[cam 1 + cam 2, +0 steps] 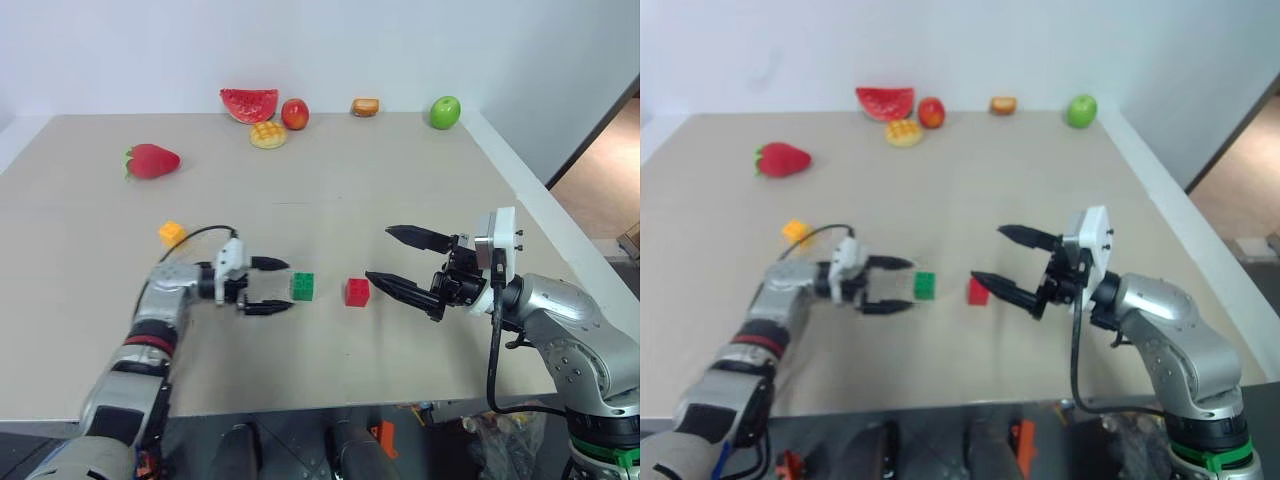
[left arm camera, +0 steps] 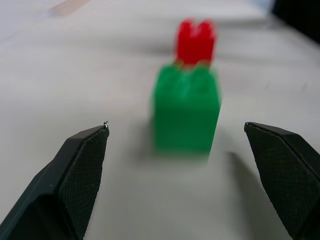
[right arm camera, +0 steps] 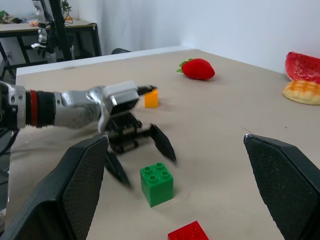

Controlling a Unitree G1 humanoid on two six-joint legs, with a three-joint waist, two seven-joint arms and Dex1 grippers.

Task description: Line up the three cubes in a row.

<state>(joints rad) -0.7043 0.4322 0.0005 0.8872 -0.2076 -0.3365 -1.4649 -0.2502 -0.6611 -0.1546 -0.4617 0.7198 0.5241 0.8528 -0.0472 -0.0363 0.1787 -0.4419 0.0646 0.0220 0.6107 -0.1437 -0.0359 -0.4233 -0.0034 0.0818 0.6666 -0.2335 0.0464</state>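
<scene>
Left claw [image 1: 281, 286] spread wide, empty, tips just short of the small green studded plastic cube [image 1: 302, 286], which sits free on the beige tabletop [image 1: 400, 180]. Small red studded plastic cube [image 1: 357, 292] is at its 3 o'clock, close by with a gap, so that's two in a row. Small yellow-orange studded plastic cube [image 1: 172, 233] lies well apart at 10 o'clock, out of line; probably next to fetch. Right claw [image 1: 401, 258] also spread, empty, hovering at 3 o'clock of red.
</scene>
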